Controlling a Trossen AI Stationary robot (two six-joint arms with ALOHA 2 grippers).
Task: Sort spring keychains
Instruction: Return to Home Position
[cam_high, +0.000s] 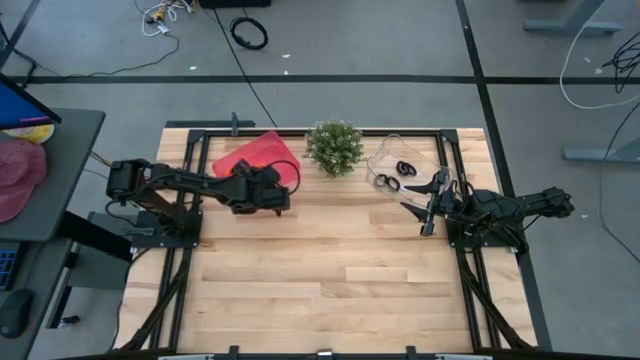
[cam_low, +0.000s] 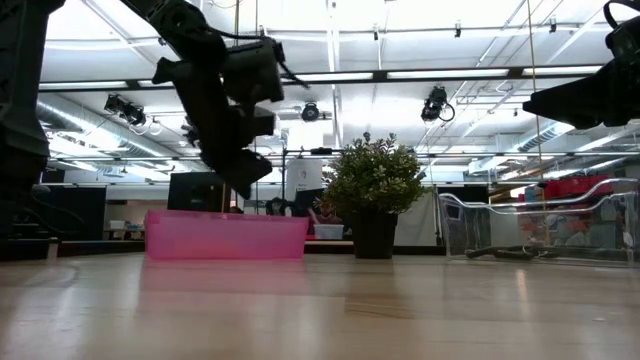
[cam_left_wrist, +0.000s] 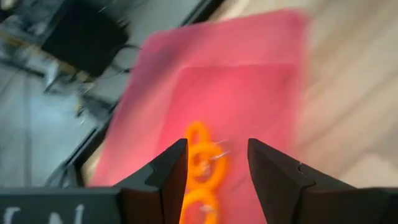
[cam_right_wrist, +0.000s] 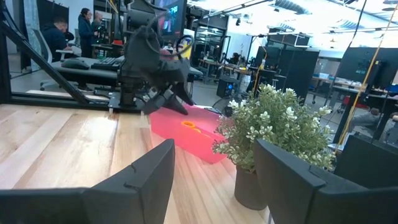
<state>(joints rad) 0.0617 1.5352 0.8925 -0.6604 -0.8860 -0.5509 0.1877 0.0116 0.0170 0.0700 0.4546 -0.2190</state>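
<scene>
Orange spring keychains (cam_left_wrist: 202, 160) lie in the pink tray (cam_high: 252, 155) at the far left; one also shows in the right wrist view (cam_right_wrist: 189, 126). My left gripper (cam_left_wrist: 217, 149) hovers open, slanting down over that tray (cam_low: 225, 235), with the orange coils showing between its fingers and nothing held. Two black spring keychains (cam_high: 405, 168) lie in the clear tray (cam_high: 390, 155) at the far right. My right gripper (cam_high: 425, 205) waits open at the table's right side, near the clear tray, pointing level toward the left.
A green potted plant (cam_high: 335, 147) stands between the two trays at the far edge. A large black cable coil (cam_high: 249, 33) lies on the floor beyond the table. Bare wood table spreads toward the near edge (cam_high: 330, 290). People sit at desks in the room behind (cam_right_wrist: 84, 25).
</scene>
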